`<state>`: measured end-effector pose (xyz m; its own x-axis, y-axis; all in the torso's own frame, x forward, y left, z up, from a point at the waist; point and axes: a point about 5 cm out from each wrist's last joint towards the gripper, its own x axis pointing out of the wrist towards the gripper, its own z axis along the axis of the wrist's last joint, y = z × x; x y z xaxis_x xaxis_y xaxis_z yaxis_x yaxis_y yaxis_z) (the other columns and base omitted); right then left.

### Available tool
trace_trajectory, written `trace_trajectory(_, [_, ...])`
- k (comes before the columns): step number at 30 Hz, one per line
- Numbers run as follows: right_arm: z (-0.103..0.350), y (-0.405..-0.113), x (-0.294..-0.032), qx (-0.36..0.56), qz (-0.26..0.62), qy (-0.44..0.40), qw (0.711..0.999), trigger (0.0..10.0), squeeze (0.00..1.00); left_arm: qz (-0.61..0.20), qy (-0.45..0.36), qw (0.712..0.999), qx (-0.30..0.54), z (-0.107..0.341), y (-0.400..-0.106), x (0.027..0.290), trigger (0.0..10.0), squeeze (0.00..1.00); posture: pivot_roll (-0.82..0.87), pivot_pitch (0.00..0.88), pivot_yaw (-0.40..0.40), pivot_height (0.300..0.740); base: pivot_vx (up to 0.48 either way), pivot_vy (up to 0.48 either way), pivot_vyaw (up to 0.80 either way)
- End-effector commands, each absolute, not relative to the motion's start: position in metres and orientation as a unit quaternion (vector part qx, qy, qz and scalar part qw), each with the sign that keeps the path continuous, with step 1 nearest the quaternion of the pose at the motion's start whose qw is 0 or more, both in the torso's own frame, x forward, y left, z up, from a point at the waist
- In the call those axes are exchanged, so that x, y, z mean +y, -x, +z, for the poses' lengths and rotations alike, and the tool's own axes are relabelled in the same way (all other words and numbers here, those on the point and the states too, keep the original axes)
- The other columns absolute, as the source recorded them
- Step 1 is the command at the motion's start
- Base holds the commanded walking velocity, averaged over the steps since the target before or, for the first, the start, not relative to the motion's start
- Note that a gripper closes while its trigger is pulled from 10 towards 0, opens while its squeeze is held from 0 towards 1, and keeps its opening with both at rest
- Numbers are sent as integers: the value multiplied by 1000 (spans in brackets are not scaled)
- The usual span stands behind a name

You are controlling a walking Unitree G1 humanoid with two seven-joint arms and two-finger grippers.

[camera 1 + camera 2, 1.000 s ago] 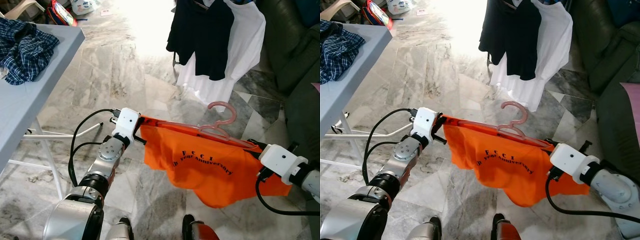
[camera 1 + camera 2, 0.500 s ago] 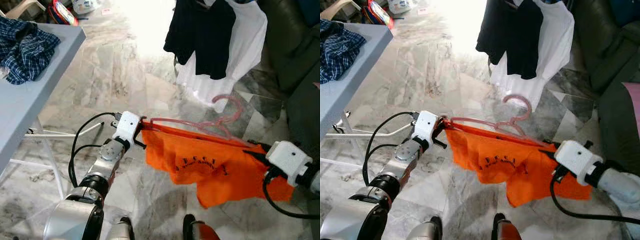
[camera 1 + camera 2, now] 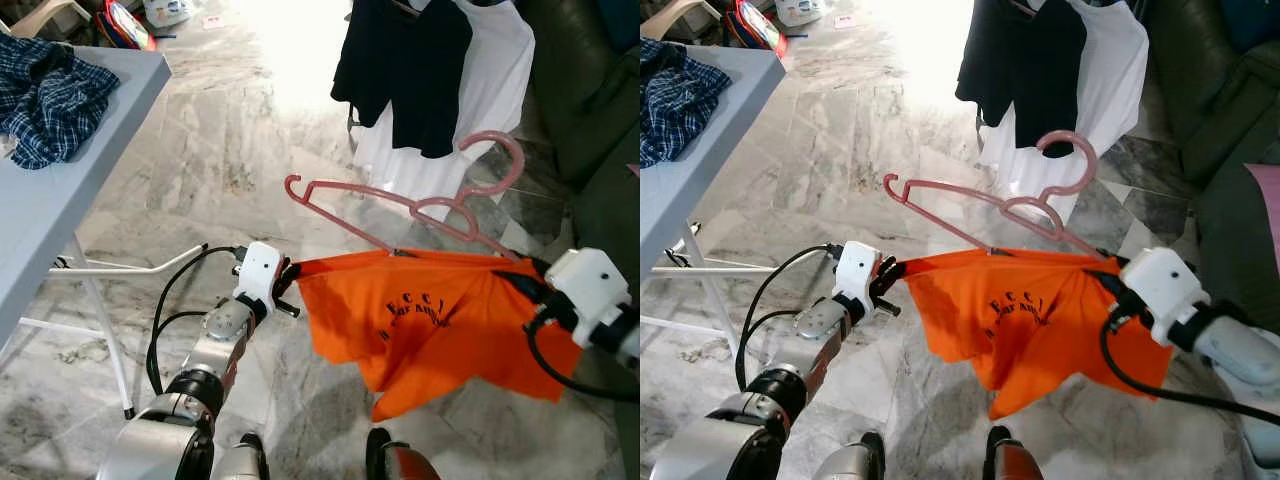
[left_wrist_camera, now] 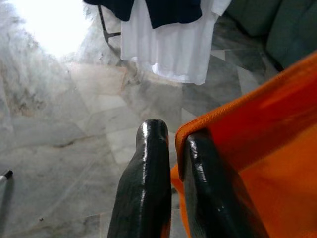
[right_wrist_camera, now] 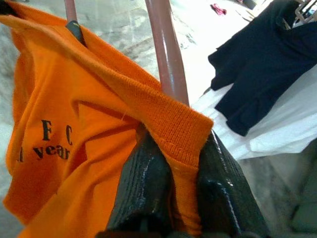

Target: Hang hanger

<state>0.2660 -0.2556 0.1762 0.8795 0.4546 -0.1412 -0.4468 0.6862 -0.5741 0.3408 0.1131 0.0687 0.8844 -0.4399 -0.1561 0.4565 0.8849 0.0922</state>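
Left gripper [image 3: 290, 285] clenched on one edge of the orange shirt [image 3: 440, 320], right gripper [image 5: 171, 163] clenched on the opposite collar edge; the shirt is stretched between them above the marble floor [image 3: 230, 130]. The pink hanger [image 3: 400, 195] rises from the shirt, one arm free of the cloth, hook just before the hung black garment [image 3: 400, 60] and white garment [image 3: 480, 90]. Judged stage: hanger carried, hanging not yet done

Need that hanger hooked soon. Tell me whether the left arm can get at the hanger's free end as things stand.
Probably not yet. The left gripper is shut on the orange shirt, while the pink hanger's free end sticks up above it, out of the shirt. It would have to let go first.
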Motion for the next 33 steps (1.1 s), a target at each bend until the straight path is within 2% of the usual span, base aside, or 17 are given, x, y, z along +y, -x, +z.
trace_trajectory(1, [171,-270,-253,-4,236,323,917,10000,0,-244,-78,964,67,63,-335,116,10000,1000,-36,247,49,740,0,0,0])
trace_trajectory(5, [165,-276,-247,-1,242,340,909,10000,0,-264,-86,958,65,61,-332,114,10000,1000,-30,250,43,740,0,0,0])
trace_trajectory(14, [156,-300,-231,-24,223,378,898,10000,0,-377,-109,918,63,47,-309,96,10000,1000,-10,258,32,740,0,0,0])
trace_trajectory(20, [151,-307,-223,-34,221,386,895,10000,0,-389,-98,915,44,50,-306,88,10000,1000,-10,263,34,740,0,0,0])
trace_trajectory(26, [140,-305,-225,0,285,432,856,10000,0,-369,-153,917,-13,70,-318,94,10000,1000,-11,262,36,740,0,0,0])
trace_trajectory(33, [141,-305,-254,49,311,507,803,10000,0,-379,-200,903,-38,78,-322,97,10000,1000,-8,258,40,740,0,0,0])
